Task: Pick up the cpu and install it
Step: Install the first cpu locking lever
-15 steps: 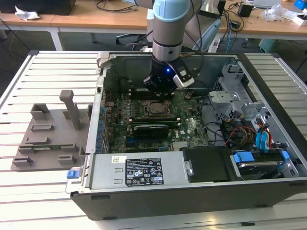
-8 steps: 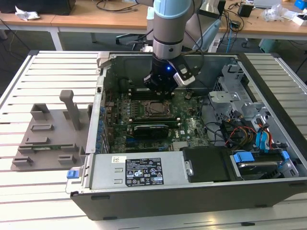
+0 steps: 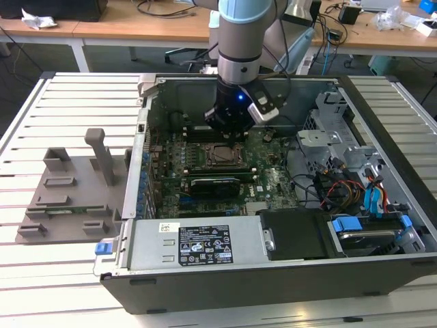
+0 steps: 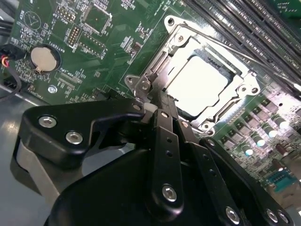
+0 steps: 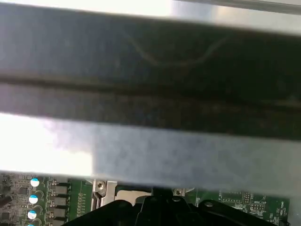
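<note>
Pincer hovering just above the processor socket inside an open desktop computer case, its black linkage arms drawn together in the second wrist view so the jaws look clenched with nothing between them. Just beyond the fingertips, the cpu lies flat inside the socket frame, its pale metal top glaring under the light and the hinged metal retainer around it; from the exterior view the same socket sits mid-board directly below the arm's wrist. By the look of it the chip is already seated. Judged from these views, it is a light, rigid plate with a smooth, slippery lid and a delicate underside, so it should be taken only by two opposite edges, kept level, and never pressed down or slid across the socket. Farther off, green motherboard carries a coin cell. Outside the case, on the slatted bench, a grey plastic tray stands toward the exterior view's left.
</note>
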